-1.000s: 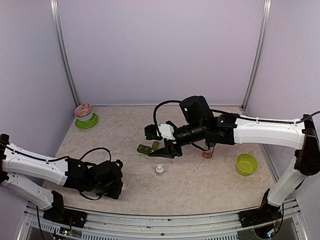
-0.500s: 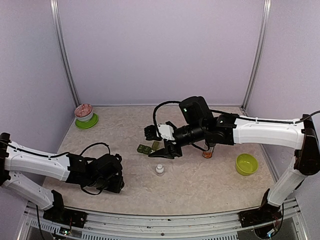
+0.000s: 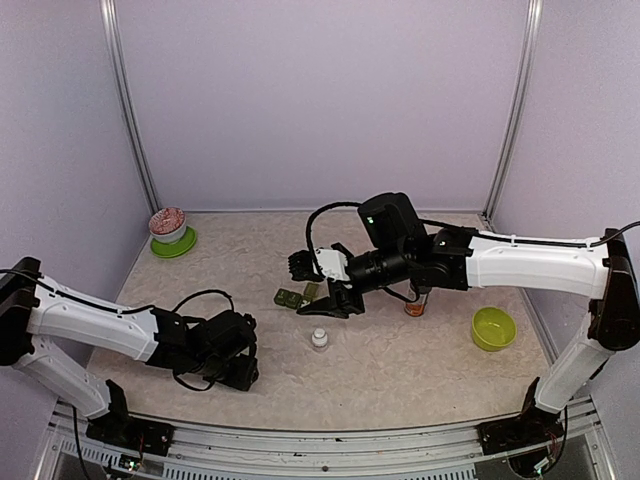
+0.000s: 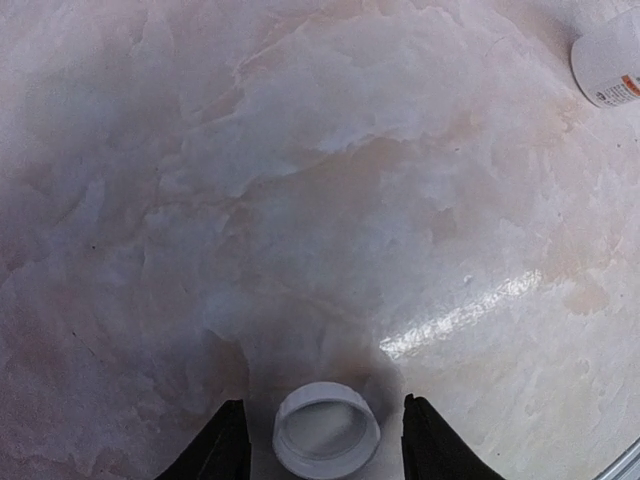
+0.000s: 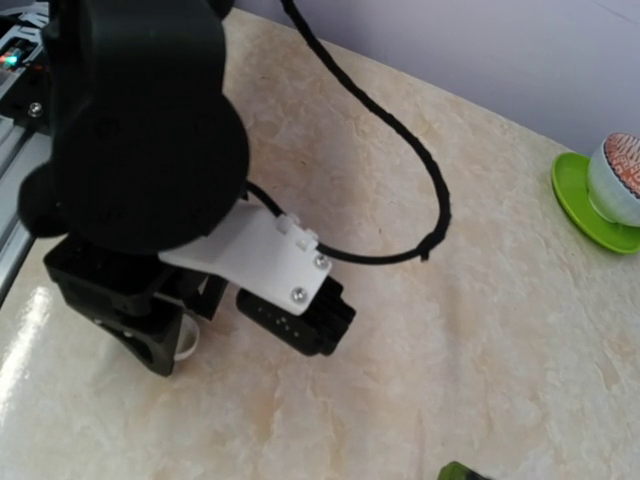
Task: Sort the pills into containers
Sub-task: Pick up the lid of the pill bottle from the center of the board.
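The containers (image 3: 291,297), a small dark green strip of joined lidded squares, lie mid-table; a green corner of them (image 5: 462,472) shows at the bottom of the right wrist view. My right gripper (image 3: 316,282) hovers high above the table, its dark fingers apart with nothing held. My left gripper (image 4: 325,445) is low over the near left of the table and open. A white bottle cap (image 4: 327,430) lies rim-up on the table between its fingers, with gaps on both sides. A white bottle (image 3: 319,339) stands uncapped nearby. The pills are hidden.
A small orange vial (image 3: 415,305) stands right of the right gripper. A lime-green bowl (image 3: 493,328) sits at the right. A patterned cup on a green saucer (image 3: 170,230) is at the back left. The left arm's black cable (image 5: 400,170) loops above the table.
The left arm has shifted to the right along the near edge. The right arm has not moved.
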`<act>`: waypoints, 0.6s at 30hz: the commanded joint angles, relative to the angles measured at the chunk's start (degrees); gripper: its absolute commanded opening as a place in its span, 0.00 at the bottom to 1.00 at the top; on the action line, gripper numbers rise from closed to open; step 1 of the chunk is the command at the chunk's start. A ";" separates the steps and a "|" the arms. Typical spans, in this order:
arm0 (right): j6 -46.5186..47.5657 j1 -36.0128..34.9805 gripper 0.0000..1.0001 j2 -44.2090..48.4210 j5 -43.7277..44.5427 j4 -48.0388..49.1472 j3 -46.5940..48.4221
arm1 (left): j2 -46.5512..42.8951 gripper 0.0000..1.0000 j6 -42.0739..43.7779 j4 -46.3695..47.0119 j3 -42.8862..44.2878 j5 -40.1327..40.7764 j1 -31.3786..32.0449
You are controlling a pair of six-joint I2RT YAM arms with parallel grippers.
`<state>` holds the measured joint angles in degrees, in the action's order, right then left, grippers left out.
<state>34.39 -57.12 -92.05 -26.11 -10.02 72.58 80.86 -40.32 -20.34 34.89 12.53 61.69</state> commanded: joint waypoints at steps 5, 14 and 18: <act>-0.47 0.19 0.61 -0.88 -0.19 -0.62 1.48 | 1.75 0.40 0.94 1.55 1.23 -2.66 -0.39; -0.08 0.25 0.61 -0.68 -0.08 -0.66 1.10 | 0.47 0.29 1.13 1.27 1.00 -3.57 -0.35; -0.03 0.19 0.61 -0.69 -0.01 -0.46 0.98 | -2.05 0.30 2.69 3.26 1.36 -4.95 -0.47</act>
<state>34.46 -57.12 -92.38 -26.06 -10.09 72.58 81.41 -39.33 -18.79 35.18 9.52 61.67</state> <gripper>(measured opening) 0.609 0.297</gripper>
